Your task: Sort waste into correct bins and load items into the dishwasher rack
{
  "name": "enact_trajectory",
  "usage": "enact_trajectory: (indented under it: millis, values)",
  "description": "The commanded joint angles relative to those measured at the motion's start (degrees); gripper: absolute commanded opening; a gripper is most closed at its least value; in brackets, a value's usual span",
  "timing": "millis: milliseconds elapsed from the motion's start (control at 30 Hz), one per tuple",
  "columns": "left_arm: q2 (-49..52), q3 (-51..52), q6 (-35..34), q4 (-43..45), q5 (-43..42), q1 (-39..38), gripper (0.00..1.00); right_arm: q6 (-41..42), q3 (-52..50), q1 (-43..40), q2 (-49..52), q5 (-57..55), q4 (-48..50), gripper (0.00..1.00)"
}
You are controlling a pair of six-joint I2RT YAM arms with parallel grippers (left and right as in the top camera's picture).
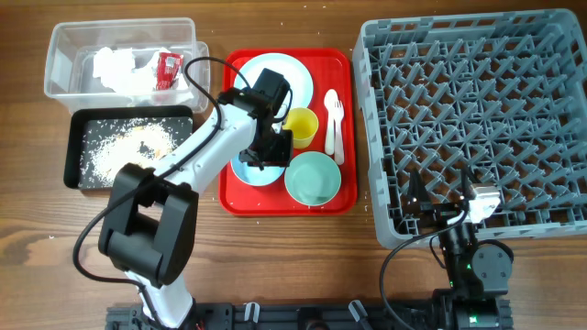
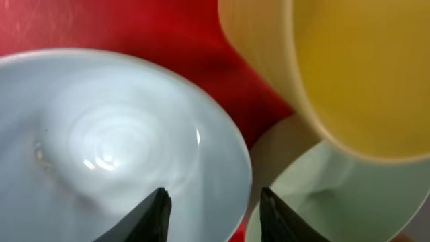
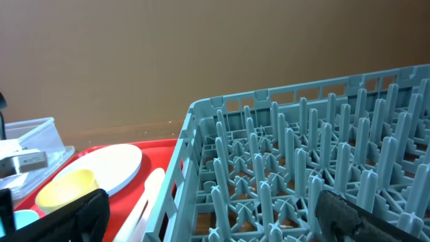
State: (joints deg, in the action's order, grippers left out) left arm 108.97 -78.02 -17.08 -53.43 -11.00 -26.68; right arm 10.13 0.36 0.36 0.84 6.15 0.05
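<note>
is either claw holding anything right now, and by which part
Nothing is held. The left claw is open, astride the rim of the blue bowl but not closed on it. The right claw is open and empty.

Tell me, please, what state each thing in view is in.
dishwasher rack, nothing loaded.
clear tub, holds napkins and red packet.
black tray, holds crumbs.
yellow cup, upright, empty.
blue bowl, upright, empty.
mint bowl, upright, empty.
plate, flat on red tray.
left pincer, open, astride blue bowl's rim.
right pincer, open, holding nothing.
</note>
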Motion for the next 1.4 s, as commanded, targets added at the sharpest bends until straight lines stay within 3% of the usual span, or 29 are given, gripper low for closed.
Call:
enact_trajectory:
  millis: [0,167,267,733,867,1367]
  values:
    - [-1.05,-6.45,0.11,-3.8,0.83,-0.2,0.46,-0.96,-0.07,0.42,-0.31,-0.07,0.33,1.0]
    - [-4.39,-9.42,1.88,-3.04,1.09,-0.15,0.6,-0.96,-0.07,0.42,-0.31,-0.07,0.33,1.0]
    - [-4.39,-9.42,1.84,-2.36,3.02,0.22,0.64,-0.96,-0.07,0.42,-0.31,-0.07,0.33,1.0]
    - [-4.22,-9.31,1.79,2.69,3.02,0.92,0.68,-0.94,-0.07,0.42,-0.31,-0.07,0.33,1.0]
    - [-4.17,-9.25,-3.06,5.31,2.99,0.37,0.67,-0.96,-0.07,0.42,-0.31,-0.07,0.33,1.0]
    - [-4.15,-9.18,-3.1,6.16,3.02,-2.84,0.63,-0.96,-0.07,0.42,-0.31,-0.07,0.33,1.0]
